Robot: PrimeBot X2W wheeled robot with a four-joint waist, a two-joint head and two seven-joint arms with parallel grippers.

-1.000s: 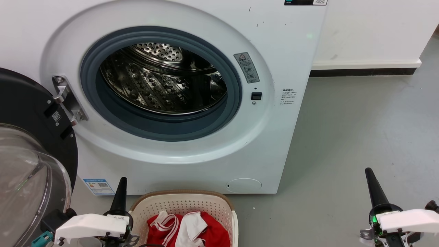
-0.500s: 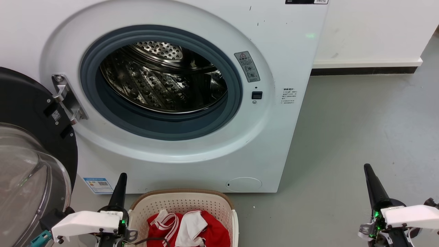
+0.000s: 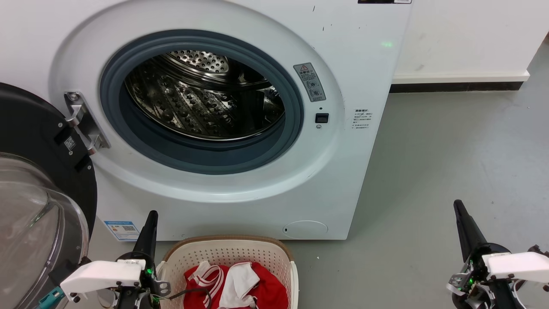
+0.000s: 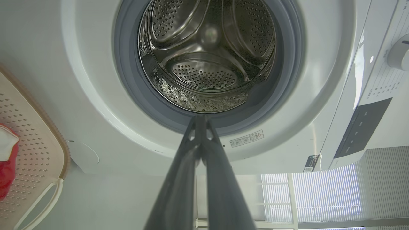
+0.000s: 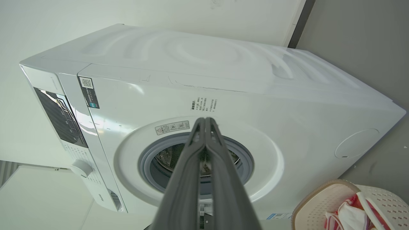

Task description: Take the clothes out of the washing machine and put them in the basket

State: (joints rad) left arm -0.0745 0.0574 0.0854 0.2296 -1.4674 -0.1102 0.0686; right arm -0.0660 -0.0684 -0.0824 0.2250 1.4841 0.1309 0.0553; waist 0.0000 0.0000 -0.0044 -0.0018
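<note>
Lying crumpled in the cream perforated plastic basket (image 3: pixel 227 254) with a brown rim, the bright red fabric bundle (image 3: pixel 266 292) shows white panels and striped trim, just before the white front-loading washing machine (image 3: pixel 364 64). My left jaws and right jaws are clenched, tip against tip.

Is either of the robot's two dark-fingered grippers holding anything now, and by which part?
Nothing is held. The left gripper and right gripper are shut on nothing; the red-and-white clothes lie in the cream perforated plastic basket.
</note>
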